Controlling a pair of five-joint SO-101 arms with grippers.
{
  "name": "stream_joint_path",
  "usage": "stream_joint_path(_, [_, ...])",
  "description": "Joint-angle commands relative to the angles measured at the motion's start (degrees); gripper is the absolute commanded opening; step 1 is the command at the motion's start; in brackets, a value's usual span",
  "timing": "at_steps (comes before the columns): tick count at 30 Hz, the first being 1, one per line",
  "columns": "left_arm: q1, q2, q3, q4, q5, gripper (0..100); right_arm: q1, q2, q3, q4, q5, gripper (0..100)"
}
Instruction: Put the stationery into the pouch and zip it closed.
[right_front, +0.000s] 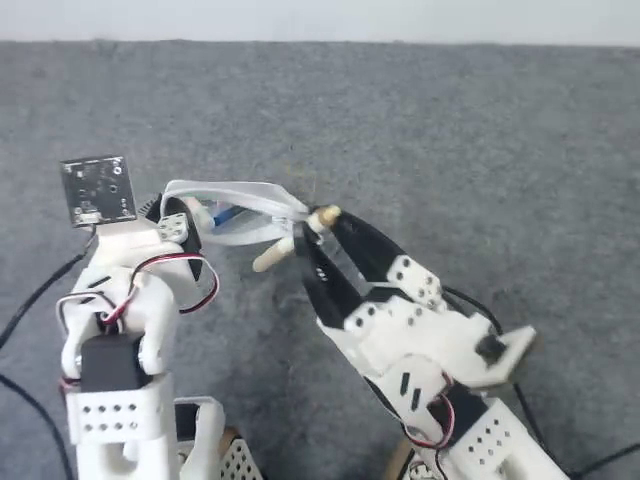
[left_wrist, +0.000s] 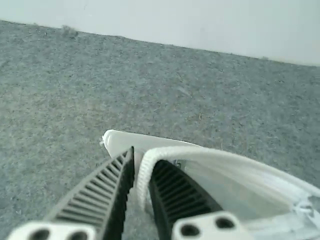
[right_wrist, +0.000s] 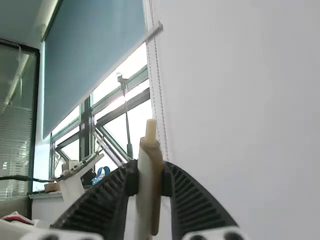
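clear pouch sits left of centre over the grey carpet, mouth gaping, white rim bowed open. whether its underside rests on the carpet, i cannot tell.

my left pincer is at the pouch's left end. in the left wrist view both black ribbed fingers are closed narrow on the white zipper edge, with the toothed strip pinched between them.

my right pincer is at the pouch's right end, clamped on a cream stick. the stick is tilted, one end pointing far and right, the other near and left. it crosses just at the pouch's right tip, touching or nearly so. in the right wrist view the stick stands up between my two fingers, gripped near its far end.

a blue item shows through the pouch wall, near the left end.
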Motion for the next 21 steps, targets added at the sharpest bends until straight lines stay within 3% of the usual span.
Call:
stream_joint_path(1, [0.8,-1.6,-0.7,-1.2,-0.4,2,-0.5,-5.9,0.3,-0.9,-0.3,0.6])
stream_joint_path(13, [0.8,-1.6,-1.0,-1.1,-0.4,2,-0.3,-3.9,-1.0,-1.4,-0.4,0.6])
stream_joint_path(21, [0.8,-1.6,-1.0,-1.2,-0.4,2,-0.3,5.8,-7.6,-1.4,-0.5,0.6])
